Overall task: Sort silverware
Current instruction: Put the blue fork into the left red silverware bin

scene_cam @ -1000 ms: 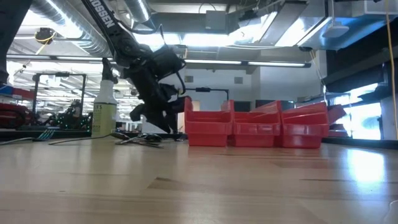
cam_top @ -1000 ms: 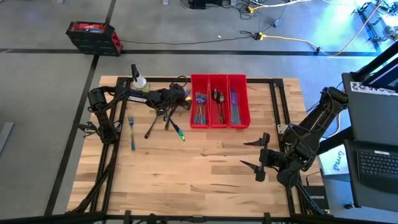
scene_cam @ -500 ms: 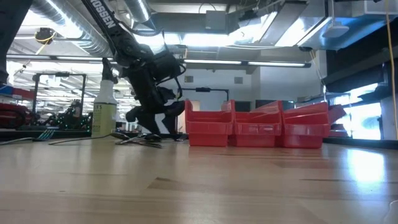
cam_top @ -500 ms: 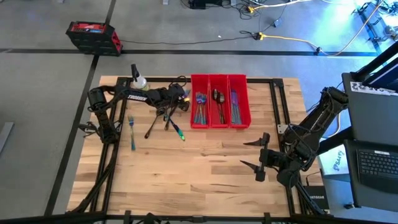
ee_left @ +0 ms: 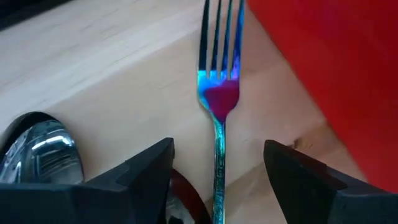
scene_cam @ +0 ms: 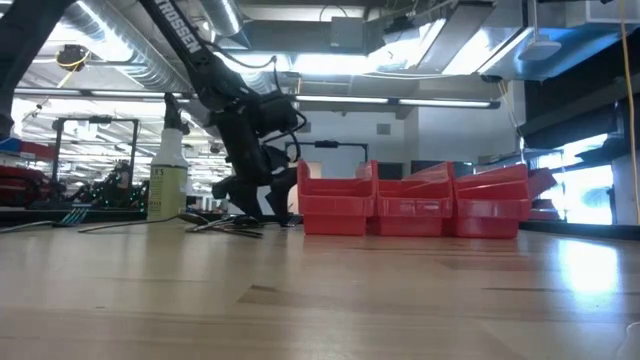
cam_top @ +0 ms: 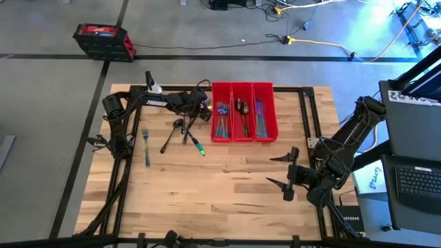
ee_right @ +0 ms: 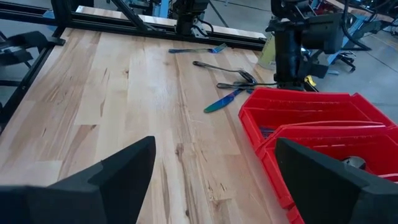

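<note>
An iridescent blue-purple fork (ee_left: 219,99) lies flat on the table beside the red bins' left wall (ee_left: 323,56), tines pointing away from the wrist camera. My left gripper (ee_left: 217,180) (cam_top: 198,110) is open and tipped down over the fork, one finger on each side of its handle without touching it. A spoon bowl (ee_left: 37,149) lies beside one finger. More silverware lies on the table: a fork (cam_top: 145,141), a spoon (cam_top: 170,134) and a green-blue knife (cam_top: 198,146). My right gripper (cam_top: 289,172) (ee_right: 211,186) waits open near the table's right edge.
Three red bins (cam_top: 214,110) stand side by side at the far middle, holding forks (cam_top: 221,117), spoons (cam_top: 242,114) and knives (cam_top: 259,117). A spray bottle (scene_cam: 167,175) stands at the far left behind my left arm. A black frame runs along the table's edges.
My left gripper has opened wider and tipped further down, shifting slightly toward the red bins, while its arm has swung toward the table's far edge. The fork lies on the table between its fingers. The right arm has kept still.
</note>
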You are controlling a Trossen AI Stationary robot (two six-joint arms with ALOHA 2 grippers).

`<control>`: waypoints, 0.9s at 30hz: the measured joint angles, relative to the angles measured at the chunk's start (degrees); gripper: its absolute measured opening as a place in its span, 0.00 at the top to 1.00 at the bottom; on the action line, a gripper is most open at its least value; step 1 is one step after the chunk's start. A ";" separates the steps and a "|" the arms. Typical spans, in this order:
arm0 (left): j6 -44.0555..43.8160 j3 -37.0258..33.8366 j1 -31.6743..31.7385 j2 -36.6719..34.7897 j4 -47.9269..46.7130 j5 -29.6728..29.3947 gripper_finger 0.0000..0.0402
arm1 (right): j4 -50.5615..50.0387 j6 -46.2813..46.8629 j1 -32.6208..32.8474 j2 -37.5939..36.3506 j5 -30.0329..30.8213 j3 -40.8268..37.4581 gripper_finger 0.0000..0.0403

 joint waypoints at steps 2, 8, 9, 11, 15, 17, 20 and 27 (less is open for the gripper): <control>0.92 0.17 0.27 0.19 -0.10 0.73 0.41 | 0.06 0.04 0.01 0.00 0.00 0.00 0.22; 4.31 0.19 0.51 0.41 -0.92 2.10 0.41 | 0.04 0.07 0.02 0.00 0.00 0.00 0.22; 4.52 0.22 0.51 0.41 -1.23 2.11 0.41 | 0.04 0.07 0.00 0.00 0.02 0.00 0.22; 5.01 0.24 0.51 0.43 -1.70 1.79 0.41 | 0.04 0.07 0.00 0.00 0.02 0.00 0.22; 5.33 0.26 0.25 0.48 -1.93 0.66 0.41 | 0.04 0.07 0.01 0.00 0.02 0.00 0.22; 5.56 0.24 0.11 0.50 -1.87 0.41 0.43 | 0.04 0.07 0.00 0.00 0.02 0.00 0.22; 5.64 0.19 0.27 0.50 -1.96 0.55 0.54 | 0.04 0.07 0.00 0.00 0.50 0.00 0.22; 5.88 0.13 0.38 0.54 -1.73 0.91 0.77 | 0.02 0.09 0.00 0.00 0.63 0.00 0.22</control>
